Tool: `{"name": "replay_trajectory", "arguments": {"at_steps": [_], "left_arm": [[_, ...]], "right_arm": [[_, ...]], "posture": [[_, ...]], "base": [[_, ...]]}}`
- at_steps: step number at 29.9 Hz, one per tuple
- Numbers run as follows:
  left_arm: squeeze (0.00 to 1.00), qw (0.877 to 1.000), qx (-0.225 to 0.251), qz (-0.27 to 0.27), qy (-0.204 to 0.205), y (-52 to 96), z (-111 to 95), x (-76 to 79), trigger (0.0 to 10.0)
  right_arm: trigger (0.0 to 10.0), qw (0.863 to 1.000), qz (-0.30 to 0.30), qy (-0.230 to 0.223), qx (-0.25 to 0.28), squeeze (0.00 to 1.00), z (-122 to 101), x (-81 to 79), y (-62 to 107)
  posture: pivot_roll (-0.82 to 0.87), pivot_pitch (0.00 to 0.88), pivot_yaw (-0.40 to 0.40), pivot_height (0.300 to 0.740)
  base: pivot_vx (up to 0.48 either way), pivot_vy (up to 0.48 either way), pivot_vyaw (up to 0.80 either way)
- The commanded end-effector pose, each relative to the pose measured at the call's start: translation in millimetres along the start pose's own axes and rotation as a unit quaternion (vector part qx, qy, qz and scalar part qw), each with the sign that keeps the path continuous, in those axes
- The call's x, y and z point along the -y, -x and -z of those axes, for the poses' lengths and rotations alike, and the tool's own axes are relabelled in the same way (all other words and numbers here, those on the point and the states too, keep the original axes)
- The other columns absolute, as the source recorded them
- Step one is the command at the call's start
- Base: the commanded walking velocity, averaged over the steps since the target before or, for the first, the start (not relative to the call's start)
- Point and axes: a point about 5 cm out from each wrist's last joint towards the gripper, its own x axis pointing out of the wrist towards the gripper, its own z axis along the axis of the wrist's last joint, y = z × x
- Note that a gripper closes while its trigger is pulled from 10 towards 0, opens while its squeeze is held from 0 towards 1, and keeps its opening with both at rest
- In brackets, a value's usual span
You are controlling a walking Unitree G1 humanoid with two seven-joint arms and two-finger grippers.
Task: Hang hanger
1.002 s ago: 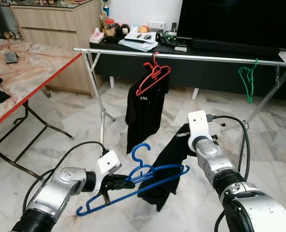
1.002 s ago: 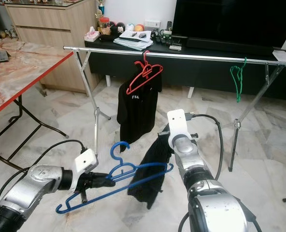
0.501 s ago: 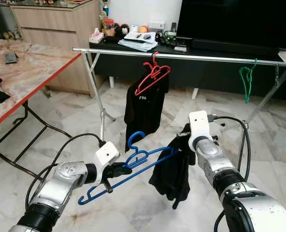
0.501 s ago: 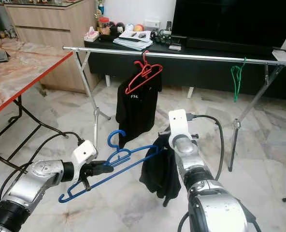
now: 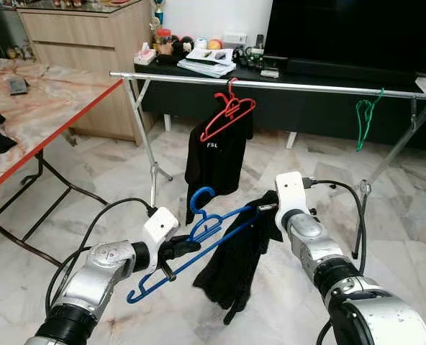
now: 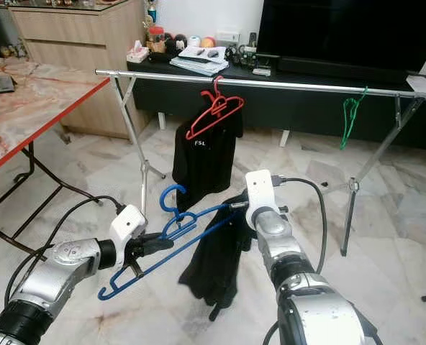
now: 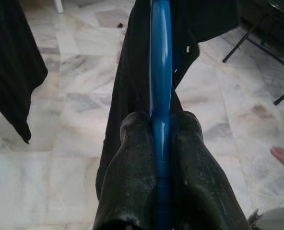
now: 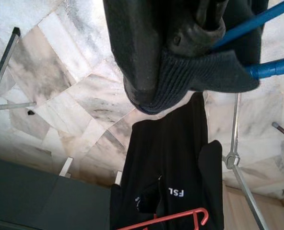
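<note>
Marble floor is stretching under a clothes rail (image 5: 285, 85) at 12 o'clock. Left tool (image 5: 188, 247) is clenched on the blue hanger (image 5: 206, 244), now shifted sideways; right tool (image 5: 270, 207) is gripping the black garment (image 5: 234, 266), feeding it onto the hanger's far arm before hanging.

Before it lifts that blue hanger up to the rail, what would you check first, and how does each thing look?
1. Left gripper shut firmly on the blue hanger: ok.
2. Right gripper holding the black garment by its collar: ok.
3. Garment fully seated on both hanger shoulders: not ok, it hangs off the far end.
4. Hook pointing upward: ok.
5. Free stretch on the rail between the red hanger and green hanger: ok.
</note>
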Motion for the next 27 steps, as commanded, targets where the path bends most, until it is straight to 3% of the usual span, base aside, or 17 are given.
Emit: {"name": "replay_trajectory", "arguments": {"at_steps": [1,4,6,20,22,27], "left_arm": [[0.00,1.000,0.008,-0.012,-0.010,1.5,-5.9,-5.2,10.0],[0.00,1.000,0.008,-0.011,-0.007,0.6,-5.4,-3.8,10.0],[0.00,1.000,0.015,-0.001,0.009,-0.6,-4.1,0.5,10.0],[0.00,0.999,0.019,0.041,0.024,2.8,-5.5,7.0,10.0],[0.00,0.999,0.012,0.040,0.018,3.2,-3.3,6.9,10.0],[0.00,0.999,0.015,0.043,0.027,3.0,-3.0,8.2,10.0]], "right_arm": [[10.0,1.000,0.000,-0.014,0.019,0.00,-5.7,0.6,0.1],[10.0,1.000,-0.004,-0.017,0.022,0.00,-7.8,-0.8,-0.1],[10.0,0.998,-0.038,-0.026,0.032,0.00,-13.1,-8.8,-0.5],[10.0,0.993,-0.113,0.027,0.024,0.00,-7.7,-20.6,1.4],[10.0,0.988,-0.152,0.019,0.031,0.00,-14.0,-26.8,1.9],[10.0,0.984,-0.170,0.040,0.039,0.00,-18.1,-29.8,2.5]], "posture": [[0.11,0.004,-0.052,0.740],[0.11,0.006,-0.051,0.740],[0.11,0.007,-0.055,0.740],[0.12,0.007,-0.054,0.740],[0.11,0.009,-0.053,0.740],[0.11,0.010,-0.053,0.740]], "base": [[0.000,0.000,0.00],[0.000,0.000,0.00],[0.000,0.000,0.00],[0.000,0.000,0.00],[0.000,0.000,0.00],[0.000,0.000,0.00]]}}
